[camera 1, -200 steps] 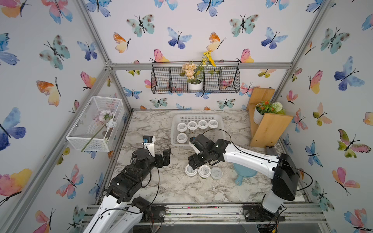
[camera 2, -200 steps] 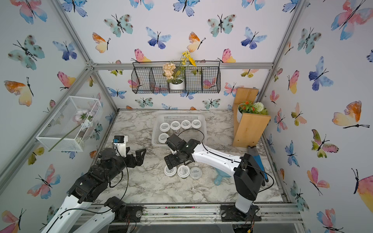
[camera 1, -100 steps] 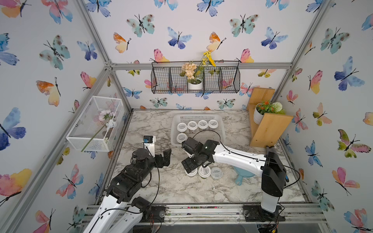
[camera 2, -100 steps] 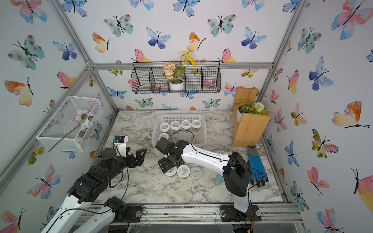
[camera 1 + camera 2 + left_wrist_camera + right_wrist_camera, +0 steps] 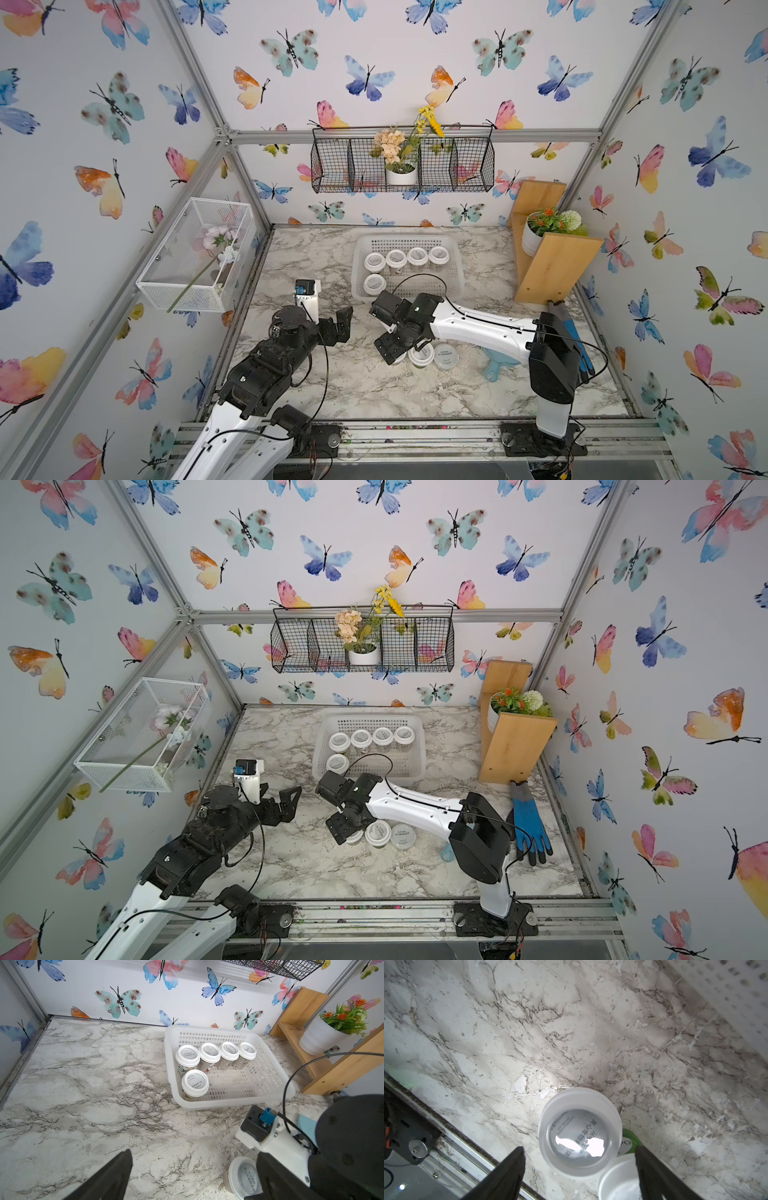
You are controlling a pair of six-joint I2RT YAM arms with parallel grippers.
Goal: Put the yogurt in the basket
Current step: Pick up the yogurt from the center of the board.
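Observation:
The white perforated basket [image 5: 453, 274] [image 5: 270, 1076] stands at the back of the marble table and holds several yogurt jars, such as one yogurt [image 5: 374, 284] [image 5: 195, 1082] in its near-left corner. Three more jars stand in a row on the table: the left jar [image 5: 580, 1132], the middle jar [image 5: 420, 354] and the right jar [image 5: 445, 355]. My right gripper [image 5: 388, 353] [image 5: 579, 1148] points down over the left jar. It is open, with a finger on each side of the jar and a small gap at both. My left gripper [image 5: 338, 324] [image 5: 193, 1180] hovers open and empty to the left.
A wooden shelf [image 5: 548, 257] with a potted plant stands at the back right. A blue glove [image 5: 528, 825] lies by the right arm's base. On the left wall hangs a white wire-mesh box [image 5: 195, 253], and a black wire basket [image 5: 403, 164] is on the back wall.
My right gripper has swung left and down from above the three table jars to straddle the left one, and its jaws have narrowed. The left arm has stayed put.

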